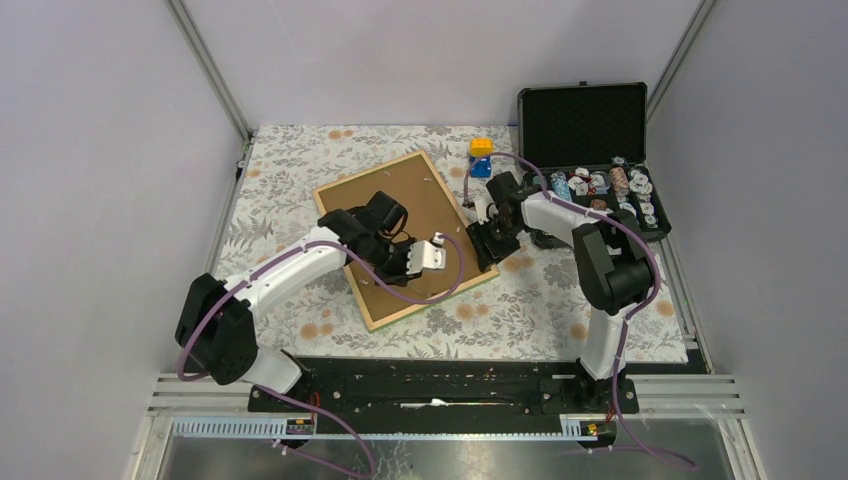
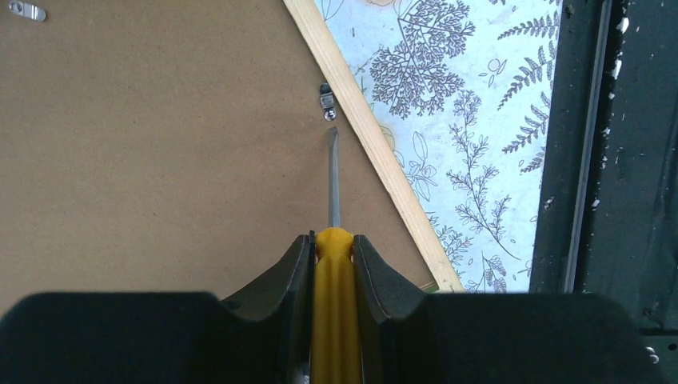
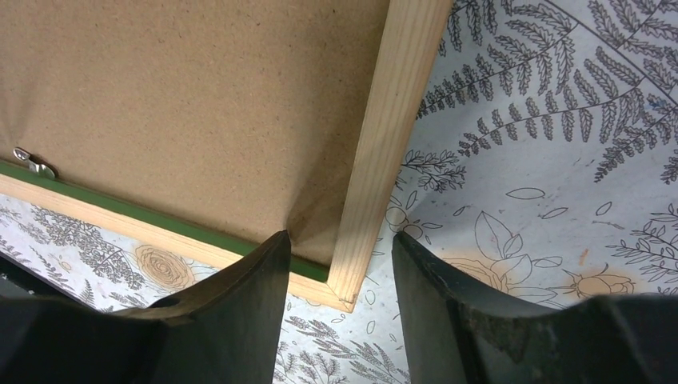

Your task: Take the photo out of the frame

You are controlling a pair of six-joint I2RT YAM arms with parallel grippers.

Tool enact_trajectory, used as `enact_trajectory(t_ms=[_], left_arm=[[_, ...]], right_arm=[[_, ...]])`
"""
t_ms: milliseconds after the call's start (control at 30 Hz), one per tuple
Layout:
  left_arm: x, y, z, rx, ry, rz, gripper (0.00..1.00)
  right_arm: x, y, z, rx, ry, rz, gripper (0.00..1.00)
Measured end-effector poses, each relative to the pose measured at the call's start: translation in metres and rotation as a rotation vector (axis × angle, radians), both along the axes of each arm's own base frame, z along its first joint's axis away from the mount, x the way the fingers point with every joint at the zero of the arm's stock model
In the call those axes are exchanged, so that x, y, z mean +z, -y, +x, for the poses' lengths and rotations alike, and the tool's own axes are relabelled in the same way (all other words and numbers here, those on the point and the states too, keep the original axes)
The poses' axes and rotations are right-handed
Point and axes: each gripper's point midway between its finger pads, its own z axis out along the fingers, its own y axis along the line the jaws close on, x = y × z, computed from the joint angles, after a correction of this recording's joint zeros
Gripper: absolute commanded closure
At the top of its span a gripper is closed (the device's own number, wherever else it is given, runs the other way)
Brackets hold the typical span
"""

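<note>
The frame (image 1: 420, 190) lies face down on the flowered cloth, brown board back up, light wood rim around it. The photo is hidden under the board. My left gripper (image 1: 400, 265) is over the board and shut on a yellow-handled screwdriver (image 2: 333, 304). Its metal blade (image 2: 333, 180) points at a small metal clip (image 2: 326, 100) beside the rim (image 2: 376, 152). My right gripper (image 1: 488, 248) is open at the frame's right corner. In the right wrist view its jaws (image 3: 339, 240) straddle the wood rim (image 3: 384, 144), with the green border (image 3: 160, 220) showing along the edge.
An open black case (image 1: 600, 190) with several small round items stands at the back right. A yellow and blue block (image 1: 481, 157) sits behind the frame. More clips show on the board (image 2: 28, 10) (image 3: 30, 162). A black rail (image 1: 450, 385) runs along the near edge.
</note>
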Motion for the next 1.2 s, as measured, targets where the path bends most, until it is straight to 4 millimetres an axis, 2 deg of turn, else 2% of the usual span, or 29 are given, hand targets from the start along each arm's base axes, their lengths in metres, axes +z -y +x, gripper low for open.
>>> enact_trajectory(t_ms=[300, 567, 700, 1200], left_arm=[[-0.002, 0.008, -0.01, -0.099, 0.042, 0.026, 1.0], [-0.004, 0.017, -0.008, -0.121, 0.084, 0.038, 1.0], [-0.004, 0.02, -0.006, -0.103, 0.078, 0.039, 1.0], [-0.002, 0.022, 0.002, 0.031, 0.043, 0.084, 1.0]], right_arm=[[0.0, -0.001, 0.002, -0.013, 0.001, 0.004, 0.48], [-0.002, -0.002, 0.001, -0.024, -0.002, 0.008, 0.59], [-0.002, -0.002, 0.001, -0.038, -0.007, 0.015, 0.64], [-0.002, 0.0, 0.003, -0.062, -0.014, 0.021, 0.68]])
